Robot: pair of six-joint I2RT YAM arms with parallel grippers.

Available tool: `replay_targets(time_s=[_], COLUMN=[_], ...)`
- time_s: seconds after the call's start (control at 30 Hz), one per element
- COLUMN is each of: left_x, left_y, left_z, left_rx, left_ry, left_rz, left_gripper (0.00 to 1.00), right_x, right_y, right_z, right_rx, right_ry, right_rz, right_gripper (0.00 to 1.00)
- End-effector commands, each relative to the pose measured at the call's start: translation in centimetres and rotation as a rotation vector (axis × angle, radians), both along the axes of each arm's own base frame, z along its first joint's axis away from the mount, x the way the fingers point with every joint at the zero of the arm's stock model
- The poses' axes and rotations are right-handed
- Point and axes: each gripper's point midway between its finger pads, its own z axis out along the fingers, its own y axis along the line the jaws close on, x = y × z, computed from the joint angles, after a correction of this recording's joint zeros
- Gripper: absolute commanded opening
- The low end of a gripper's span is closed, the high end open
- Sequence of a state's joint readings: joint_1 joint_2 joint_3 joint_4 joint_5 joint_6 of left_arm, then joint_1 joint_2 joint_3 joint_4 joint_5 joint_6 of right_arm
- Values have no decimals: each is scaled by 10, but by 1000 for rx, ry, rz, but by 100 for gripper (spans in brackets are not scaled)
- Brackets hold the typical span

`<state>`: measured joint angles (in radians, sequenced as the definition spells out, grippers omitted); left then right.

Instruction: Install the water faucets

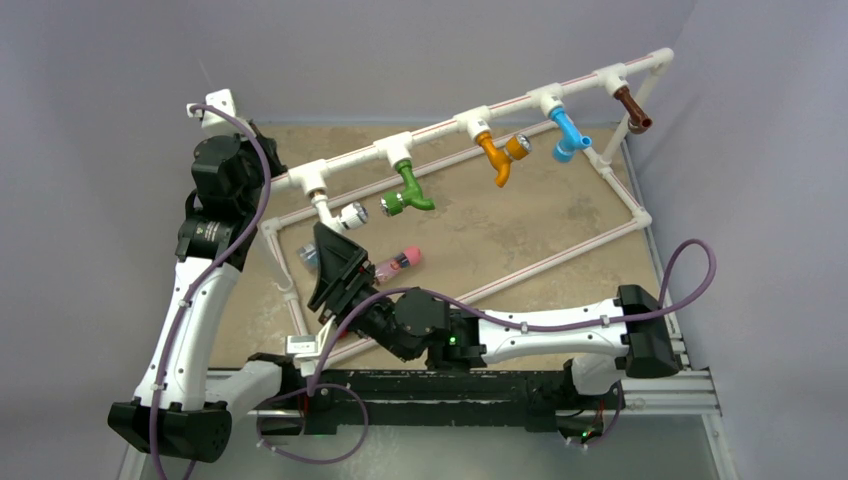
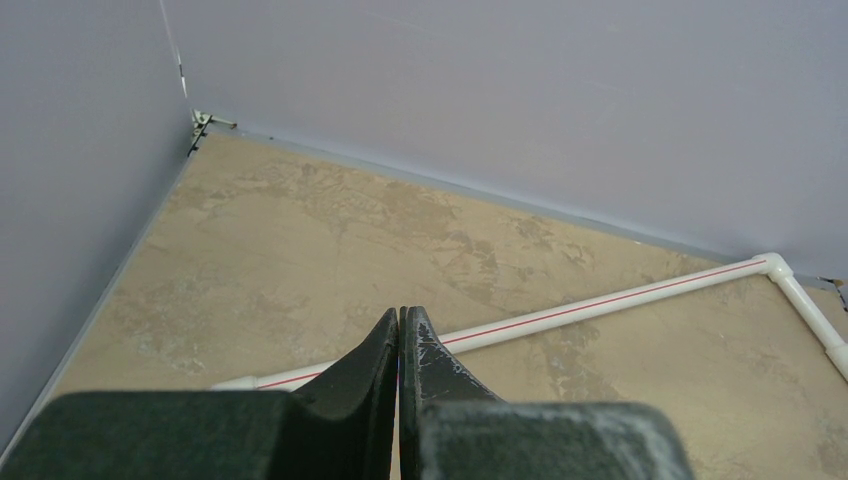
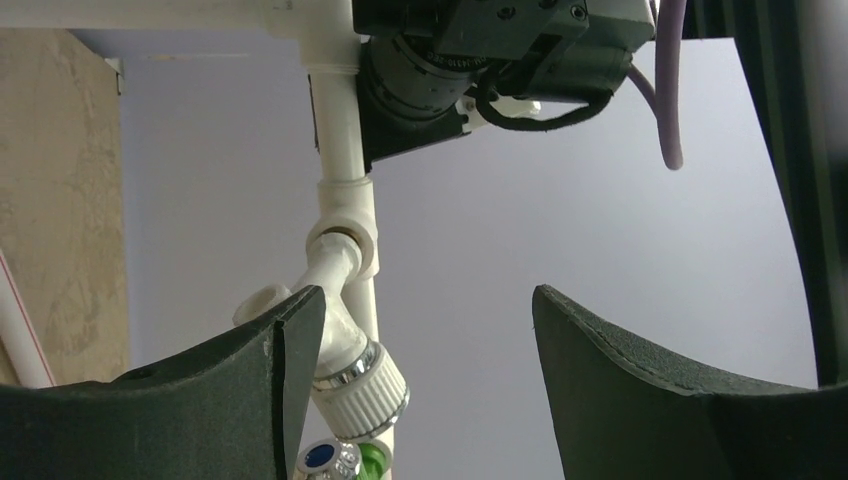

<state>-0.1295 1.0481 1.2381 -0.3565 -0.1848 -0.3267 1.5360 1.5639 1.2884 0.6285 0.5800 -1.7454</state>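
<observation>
Toward the 8 o'clock part of the table [image 1: 500, 225] in the overhead view, the right gripper [image 1: 333, 243] points to 10 o'clock. Its jaws are spread wide and nothing is held between them. Its own camera shows the two black fingers [image 3: 250, 390] far apart, with the white faucet and the grey wall [image 3: 560, 200] in the gap.

The white faucet [image 1: 336, 212] hangs directly at 12 o'clock of this gripper, close by. In the wrist view its ribbed knob lies just beside the tip of the finger at 9 o'clock. Whether that finger touches it cannot be told.

At 3 o'clock of the gripper the pink-capped cylinder [image 1: 397, 264] lies on its side on the table, apart from the fingers.

The white faucet is seated in a fitting on the raised upper rail of the pipe frame [image 1: 520, 272]. Along that rail toward 2 o'clock come the green faucet [image 1: 410, 190], the orange faucet [image 1: 497, 157], the blue faucet [image 1: 567, 133] and the brown faucet [image 1: 631, 108]. Each is in its own fitting with its spout hanging down.

The left arm reaches to 10 o'clock of the table. Its wrist camera shows the left gripper [image 2: 400, 318] with its fingers pressed together and empty, above bare tabletop. One floor rail of the frame runs past behind the tips toward 2 o'clock.
</observation>
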Motion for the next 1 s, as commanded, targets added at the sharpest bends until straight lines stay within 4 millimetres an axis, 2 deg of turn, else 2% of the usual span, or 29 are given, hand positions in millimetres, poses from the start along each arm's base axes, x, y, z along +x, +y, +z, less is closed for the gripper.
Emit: replay_targets(time_s=[0.0, 0.1, 0.2, 0.3, 0.43, 0.57, 0.8, 0.97], left_x=[-28, -28, -27, -27, -26, -27, -26, -26], left_y=[-27, -27, -27, -27, -27, -27, -29, -30], left_z=[-87, -87, -86, -86, -88, -88, -89, -89], left_rx=[53, 52, 52, 52, 53, 52, 52, 52], left_ry=[316, 316, 315, 316, 319, 320, 319, 321], left_rz=[-155, -156, -157, -157, -157, -158, -164, -168], left_gripper=[0, 0, 0, 0, 0, 0, 0, 0], right_x=[15, 13, 15, 14, 12, 12, 22, 32], right_y=[-32, -48, -59, -61, -48, -32, -20, -10], right_z=[6, 16, 11, 3, -19, -25, -5, -3], right_rx=[67, 105, 94, 75, 25, 4, 22, 6], right_ry=[62, 49, 63, 83, 119, 106, 44, 7], right_rz=[-73, -78, -93, -86, -55, -26, -43, -61], right_gripper=[78, 78, 78, 78, 78, 77, 77, 77])
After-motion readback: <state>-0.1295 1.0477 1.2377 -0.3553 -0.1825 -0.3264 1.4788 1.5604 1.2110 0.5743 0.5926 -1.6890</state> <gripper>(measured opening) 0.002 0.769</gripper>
